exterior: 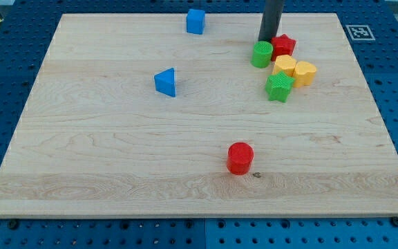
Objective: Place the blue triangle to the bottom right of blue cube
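The blue triangle (166,81) lies on the wooden board (116,152), left of centre. The blue cube (195,21) sits near the view's top edge, above and a little right of the triangle. My rod comes down from the view's top, and my tip (268,40) rests at the upper right, just above the green cylinder (261,54) and left of the red star (282,46). My tip is far to the right of both blue blocks.
A cluster sits at the upper right: the green cylinder, the red star, a yellow block (285,66), a yellow heart (305,72) and a green star (279,86). A red cylinder (240,158) stands lower, near the centre.
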### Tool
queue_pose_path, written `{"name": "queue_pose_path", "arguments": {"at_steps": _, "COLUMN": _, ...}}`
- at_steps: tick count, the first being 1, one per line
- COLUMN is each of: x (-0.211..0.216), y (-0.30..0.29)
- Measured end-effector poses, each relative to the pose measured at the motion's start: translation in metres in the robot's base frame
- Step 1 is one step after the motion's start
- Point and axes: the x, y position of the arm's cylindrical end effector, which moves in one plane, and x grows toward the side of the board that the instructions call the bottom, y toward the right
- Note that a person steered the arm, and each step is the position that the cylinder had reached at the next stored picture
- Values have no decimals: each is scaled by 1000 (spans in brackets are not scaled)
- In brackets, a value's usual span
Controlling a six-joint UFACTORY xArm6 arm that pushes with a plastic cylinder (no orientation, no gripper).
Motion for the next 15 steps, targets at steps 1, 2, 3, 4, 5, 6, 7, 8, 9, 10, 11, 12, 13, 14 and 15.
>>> {"name": "queue_pose_path", "arguments": {"at_steps": 1, "x": 8, "y": -2}}
{"name": "queue_pose_path", "arguments": {"at_steps": 2, "x": -9, "y": -41}}
{"name": "queue_pose_path", "arguments": {"at_steps": 3, "x": -17, "y": -73}}
{"name": "queue_pose_path", "arguments": {"at_steps": 4, "x": 20, "y": -95}}
{"name": "queue_pose_path", "arguments": {"at_steps": 5, "x": 56, "y": -118}}
{"name": "queue_pose_path", "arguments": {"at_steps": 6, "x": 82, "y": -127}}
{"name": "queue_pose_path", "arguments": {"at_steps": 7, "x": 103, "y": -127}}
{"name": "queue_pose_path", "arguments": {"at_steps": 8, "x": 111, "y": -127}}
{"name": "queue_pose_path", "arguments": {"at_steps": 9, "x": 131, "y": -127}}
{"name": "queue_pose_path", "arguments": {"at_steps": 10, "x": 154, "y": -127}}
{"name": "queue_pose_path", "arguments": {"at_steps": 11, "x": 157, "y": -127}}
{"name": "queue_pose_path", "arguments": {"at_steps": 12, "x": 160, "y": -144}}
{"name": "queue_pose_path", "arguments": {"at_steps": 13, "x": 161, "y": -180}}
{"name": "queue_pose_path", "arguments": {"at_steps": 14, "x": 161, "y": -217}}
{"name": "queue_pose_path", "arguments": {"at_steps": 15, "x": 141, "y": -211}}
